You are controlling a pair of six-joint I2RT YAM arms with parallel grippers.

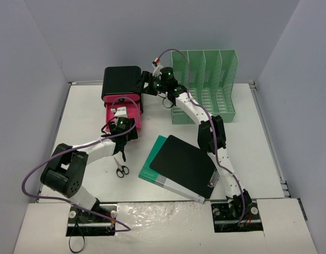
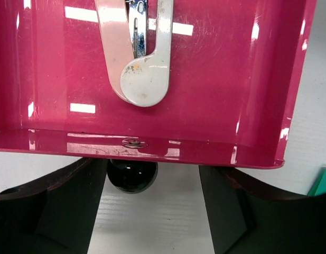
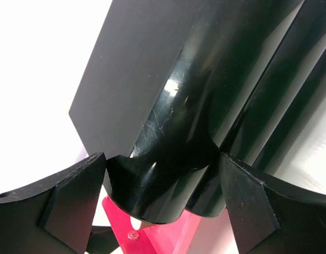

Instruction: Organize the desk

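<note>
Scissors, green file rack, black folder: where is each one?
scissors [image 1: 122, 170], top view, on the black handles.
green file rack [image 1: 232, 79], top view, on its right side wall.
black folder [image 1: 184, 163], top view, middle of its cover.

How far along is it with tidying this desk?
Early on, it seems. Done: the pink drawer is out of its black casing, a white tool inside. In hand: the left hand straddles the drawer's black knob, open; the right hand straddles the casing. Left: scissors, and a black folder on a teal book, lie loose on the desk; the green rack looks empty.
</note>
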